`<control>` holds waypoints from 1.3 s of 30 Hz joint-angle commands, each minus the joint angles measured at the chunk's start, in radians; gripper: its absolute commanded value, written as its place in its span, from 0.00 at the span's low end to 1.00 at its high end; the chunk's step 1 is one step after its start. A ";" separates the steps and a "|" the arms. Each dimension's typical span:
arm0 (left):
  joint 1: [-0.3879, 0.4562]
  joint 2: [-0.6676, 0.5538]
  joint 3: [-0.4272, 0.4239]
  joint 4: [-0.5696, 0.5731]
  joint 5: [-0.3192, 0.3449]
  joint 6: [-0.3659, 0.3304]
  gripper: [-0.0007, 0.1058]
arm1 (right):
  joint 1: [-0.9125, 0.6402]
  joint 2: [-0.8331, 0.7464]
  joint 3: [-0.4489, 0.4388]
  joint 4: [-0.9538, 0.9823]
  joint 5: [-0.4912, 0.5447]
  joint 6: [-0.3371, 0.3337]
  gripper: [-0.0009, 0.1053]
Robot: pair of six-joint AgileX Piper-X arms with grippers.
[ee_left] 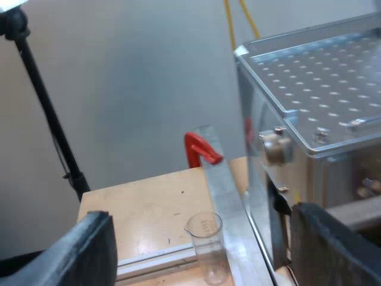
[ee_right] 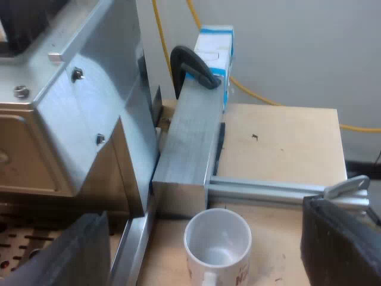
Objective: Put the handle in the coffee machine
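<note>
The left gripper (ee_left: 201,215) hangs angled downward, its two black fingers (ee_left: 89,250) spread wide apart. The right gripper (ee_right: 203,211) hangs likewise, fingers (ee_right: 339,244) wide apart.

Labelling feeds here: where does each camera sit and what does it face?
Left wrist view: on the left arm, looking past the open left gripper at a measuring glass near the espresso machine.
Right wrist view: on the right arm, looking past the open right gripper at a mug near the machine.
Shared: the machine and wooden table.

Steel espresso machine (ee_left: 321,83), perforated top
</note>
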 commanded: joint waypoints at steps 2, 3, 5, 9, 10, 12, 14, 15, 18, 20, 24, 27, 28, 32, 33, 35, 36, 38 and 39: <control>0.000 -0.071 -0.008 0.068 0.005 -0.011 0.61 | -0.004 -0.085 0.011 0.005 -0.019 -0.017 0.65; 0.000 -0.095 -0.008 0.083 0.005 -0.011 0.61 | -0.004 -0.111 0.021 0.005 -0.035 -0.017 0.65; 0.000 -0.144 -0.008 0.098 0.005 -0.011 0.61 | -0.004 -0.158 0.039 0.005 -0.056 -0.017 0.65; 0.000 -0.228 -0.008 0.119 0.005 -0.011 0.61 | -0.004 -0.255 0.096 0.005 -0.064 -0.013 0.65; 0.000 -0.239 -0.008 0.122 0.005 -0.011 0.61 | -0.004 -0.268 0.104 0.005 -0.064 -0.010 0.65; 0.000 -0.283 -0.004 0.135 0.005 -0.009 0.61 | -0.004 -0.303 0.125 0.005 -0.064 -0.008 0.65; 0.000 -0.297 0.000 0.137 0.005 -0.009 0.61 | -0.004 -0.319 0.133 0.005 -0.064 -0.008 0.65; 0.000 -0.308 0.003 0.139 0.005 -0.009 0.61 | -0.004 -0.370 0.171 0.005 -0.064 -0.005 0.65; 0.000 -0.383 0.043 0.156 0.005 0.008 0.61 | -0.004 -0.412 0.210 0.012 -0.064 0.024 0.65; 0.000 -0.413 0.060 0.183 0.020 0.015 0.61 | -0.004 -0.434 0.232 0.015 -0.064 0.038 0.65; 0.000 -0.450 0.083 0.269 0.075 0.030 0.61 | -0.004 -0.468 0.262 0.015 -0.064 0.057 0.65; 0.003 -0.448 0.091 0.300 0.095 0.030 0.61 | -0.004 -0.476 0.265 0.021 -0.064 0.059 0.65; 0.003 -0.448 0.093 0.303 0.097 0.030 0.61 | -0.004 -0.476 0.265 0.021 -0.064 0.059 0.65; 0.003 -0.448 0.093 0.299 0.100 0.030 0.61 | -0.004 -0.476 0.265 0.021 -0.064 0.084 0.65; 0.003 -0.448 0.093 0.299 0.100 0.030 0.61 | -0.004 -0.476 0.268 0.021 -0.064 0.086 0.65; 0.003 -0.448 0.093 0.299 0.100 0.030 0.61 | -0.004 -0.479 0.268 0.028 -0.053 0.102 0.65; 0.003 -0.448 0.093 0.299 0.100 0.030 0.61 | -0.004 -0.485 0.268 0.036 -0.047 0.108 0.65; 0.003 -0.448 0.093 0.299 0.100 0.030 0.61 | -0.004 -0.496 0.274 0.044 -0.047 0.108 0.65; 0.003 -0.448 0.093 0.296 0.100 0.030 0.61 | -0.004 -0.502 0.282 0.051 -0.047 0.108 0.65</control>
